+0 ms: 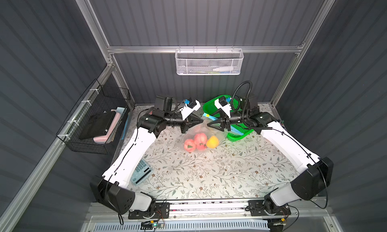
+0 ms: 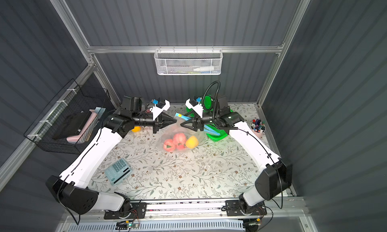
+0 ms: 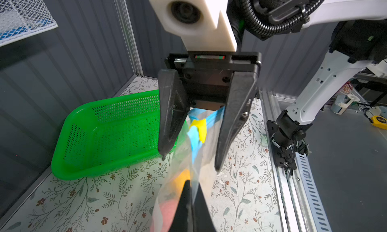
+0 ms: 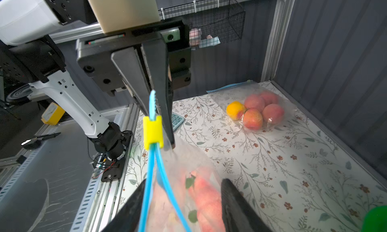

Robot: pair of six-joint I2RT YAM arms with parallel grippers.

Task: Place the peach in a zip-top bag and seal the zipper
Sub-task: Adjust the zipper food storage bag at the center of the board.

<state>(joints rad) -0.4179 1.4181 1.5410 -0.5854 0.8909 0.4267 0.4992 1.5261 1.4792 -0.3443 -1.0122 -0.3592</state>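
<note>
floral-print tabletop (image 1: 209,174) inside a grey ribbed enclosure. far left wall: black wire basket (image 1: 94,120). calculator (image 1: 142,173) lies on the cloth beside the left arm. second bag (image 4: 257,110), clear in the right wrist view, lies flat near the left back corner with four pink fruits and a yellow one inside. it is mostly hidden under the left arm in both top views.

left gripper (image 1: 202,121) points toward centre, jaws clamped together on the top edge of the zip-top bag (image 1: 188,136). left wrist view shows clear film pinched between its fingertips (image 3: 184,199). yellow slider (image 4: 152,132) sits on the blue zipper track (image 4: 152,104), just beside that clamped tip. on the left gripper's side of the slider the track is one joined strip. on the other side it splits into two strands, so the mouth is unsealed there.

bag hangs between the two grippers, mouth raised, belly sagging toward the tabletop at the front. inside: three pink-red peaches (image 1: 199,138) with a green leaf showing, plus one yellow-orange fruit (image 1: 212,142) at the right end. film is clear and crinkled. white mesh basket (image 1: 209,62) hangs on the back wall above.

right gripper (image 1: 208,125) faces the left one, nearly tip to tip. its jaws are spread apart, straddling the track and slider, with nothing pressed between them. green basket (image 1: 236,134) sits behind and under its wrist. pen cup (image 2: 258,128) stands at the far right edge.
</note>
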